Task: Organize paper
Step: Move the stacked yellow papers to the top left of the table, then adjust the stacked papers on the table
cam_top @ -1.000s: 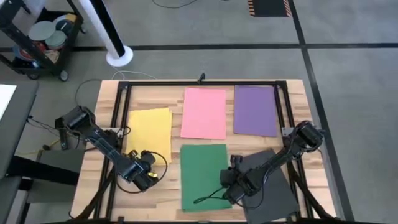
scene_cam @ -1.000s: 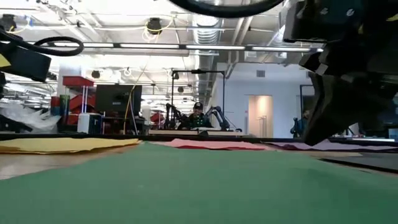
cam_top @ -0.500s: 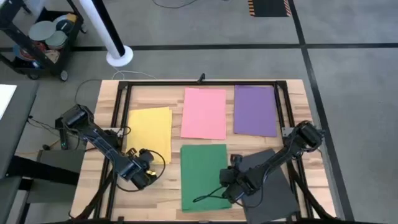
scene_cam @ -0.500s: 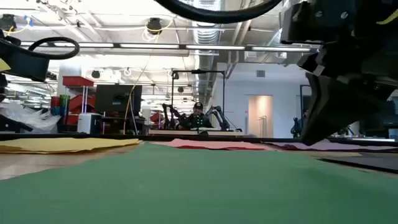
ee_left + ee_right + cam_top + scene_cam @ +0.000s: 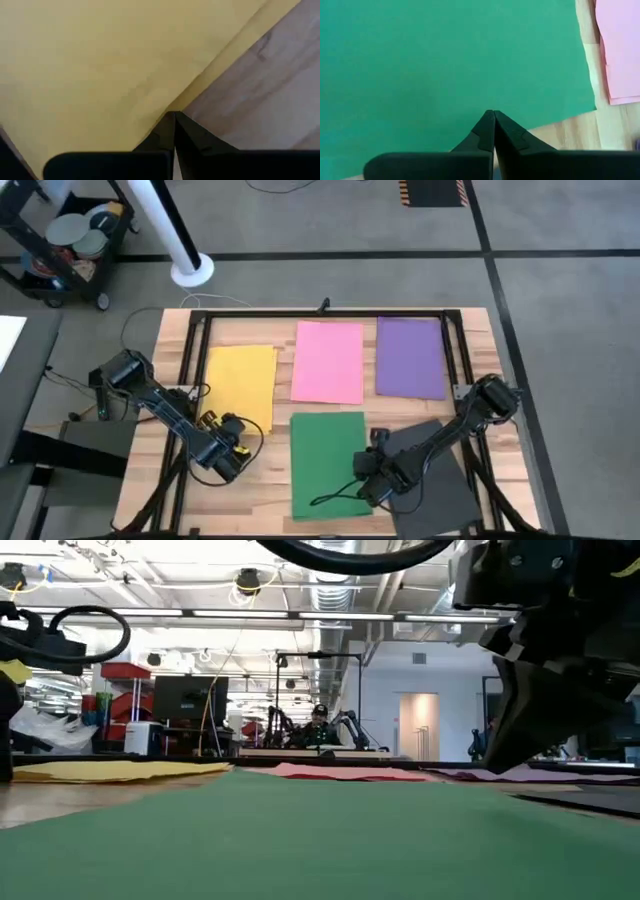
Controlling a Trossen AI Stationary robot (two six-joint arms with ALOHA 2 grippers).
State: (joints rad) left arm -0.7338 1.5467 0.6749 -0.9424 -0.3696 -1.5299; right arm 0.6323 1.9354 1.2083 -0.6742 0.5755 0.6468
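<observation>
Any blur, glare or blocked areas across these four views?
Low view: green sheet fills the foreground, soft; the right arm blocks the upper right; ceiling lights glare. Left wrist view: yellow sheet close and soft. Right wrist view: evenly lit, shut fingers dark. High view: even, no glare.

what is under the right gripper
The right gripper, fingers closed together, sits over the right edge of the green sheet, beside the black sheet. The right wrist view shows green paper below it; whether it touches the sheet is hidden.
</observation>
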